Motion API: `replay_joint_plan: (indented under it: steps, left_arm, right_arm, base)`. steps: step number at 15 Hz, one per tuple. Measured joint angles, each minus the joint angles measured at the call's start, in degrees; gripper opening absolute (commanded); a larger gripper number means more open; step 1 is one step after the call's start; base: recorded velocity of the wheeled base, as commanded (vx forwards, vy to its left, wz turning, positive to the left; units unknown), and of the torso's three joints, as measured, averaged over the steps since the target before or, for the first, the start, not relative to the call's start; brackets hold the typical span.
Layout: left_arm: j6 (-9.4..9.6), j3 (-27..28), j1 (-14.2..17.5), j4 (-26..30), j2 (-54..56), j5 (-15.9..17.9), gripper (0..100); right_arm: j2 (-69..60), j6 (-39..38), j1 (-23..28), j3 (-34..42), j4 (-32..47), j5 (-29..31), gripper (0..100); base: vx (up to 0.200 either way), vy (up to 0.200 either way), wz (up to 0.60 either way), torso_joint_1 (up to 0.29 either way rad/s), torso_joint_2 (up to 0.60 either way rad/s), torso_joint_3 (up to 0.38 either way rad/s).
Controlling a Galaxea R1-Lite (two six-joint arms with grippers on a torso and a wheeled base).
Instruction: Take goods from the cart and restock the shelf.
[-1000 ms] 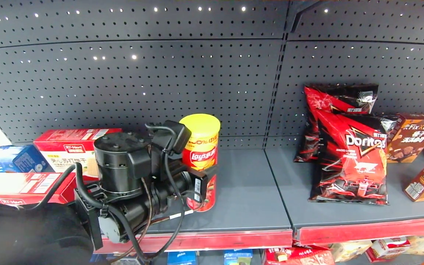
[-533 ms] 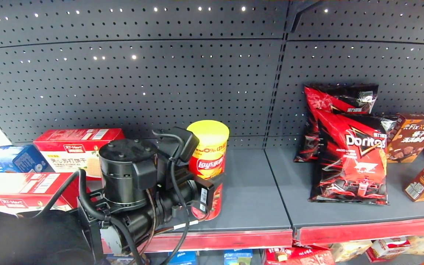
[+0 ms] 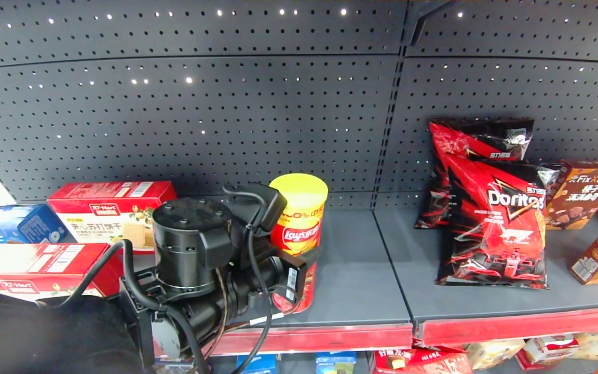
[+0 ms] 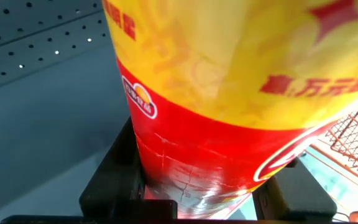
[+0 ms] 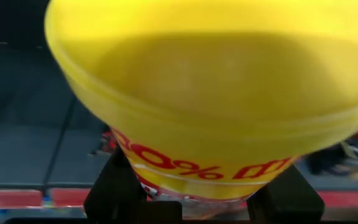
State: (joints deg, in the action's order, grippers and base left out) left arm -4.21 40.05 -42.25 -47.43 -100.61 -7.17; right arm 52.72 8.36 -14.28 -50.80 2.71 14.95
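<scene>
Left gripper (image 3: 299, 270) is clamped on the chip can (image 3: 299, 208), fingers pressing both sides of its red lower half. The can stands nearly upright at 6 o'clock in the head view, over the grey shelf (image 3: 351, 280) near the front lip. I cannot tell if its base touches. 2 chip bags (image 3: 491, 223) lean at its 3 o'clock, red boxes (image 3: 107, 208) at 9 o'clock. Right gripper (image 5: 204, 193) grips a second chip can (image 5: 210, 93), yellow lid towards the wrist camera.
</scene>
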Motion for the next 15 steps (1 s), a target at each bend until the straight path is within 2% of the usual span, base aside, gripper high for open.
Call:
replay_joint_plan:
  steps: [2, 4, 15]
  left_arm:
    - [0.02, 1.62, -0.05, -0.02, -2.04, 0.15, 0]
    - [0.00, 3.58, -0.09, -0.05, -3.96, 0.15, 0]
    - [-0.09, 3.89, -0.13, 0.00, -7.17, -0.18, 0]
  right_arm:
    - [5.79, -1.72, -6.01, -2.34, -1.54, 0.00, 0]
    - [8.66, -2.68, -8.70, -2.84, -1.69, 0.05, 0]
    - [9.70, -3.57, -9.56, -1.38, -1.76, 0.22, 0]
  base:
    - [0.000, 0.000, 0.00, 0.000, 0.00, 0.000]
    - [0.000, 0.000, 0.00, 0.000, 0.00, 0.000]
    - [0.000, 0.000, 0.00, 0.000, 0.00, 0.000]
